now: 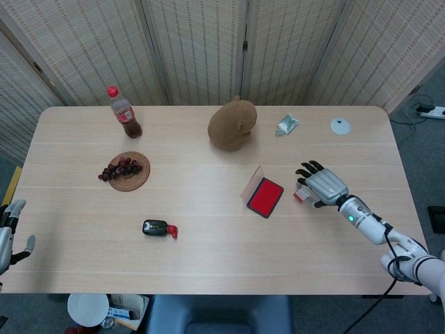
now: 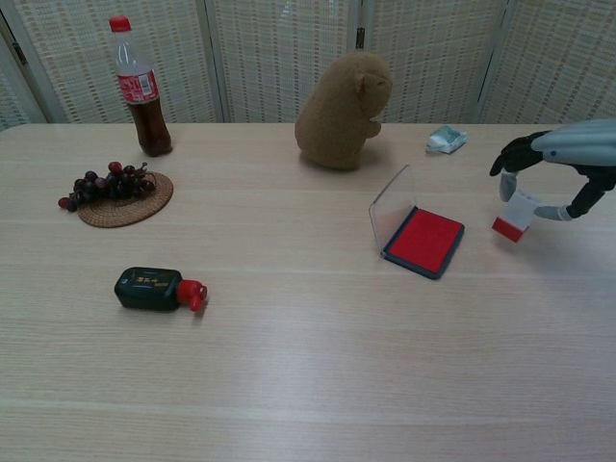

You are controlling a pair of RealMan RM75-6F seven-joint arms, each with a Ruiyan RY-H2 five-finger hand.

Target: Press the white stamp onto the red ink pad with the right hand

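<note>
My right hand (image 1: 323, 185) (image 2: 568, 154) holds the white stamp (image 2: 513, 214) (image 1: 300, 194), a small white block with a red base, pinched between thumb and a finger. The stamp hangs slightly tilted just above the table, to the right of the red ink pad (image 1: 265, 197) (image 2: 423, 241). The pad lies open on the table with its clear lid (image 2: 391, 202) standing up at its left side. My left hand (image 1: 7, 229) shows at the lower left edge of the head view, off the table, with fingers apart and nothing in it.
A brown plush toy (image 1: 231, 124) sits behind the pad. A cola bottle (image 1: 124, 113), grapes on a woven mat (image 1: 126, 170) and a dark green bottle with red cap (image 1: 158, 227) lie to the left. A crumpled wrapper (image 1: 286, 124) and a white disc (image 1: 339, 126) lie at the back right.
</note>
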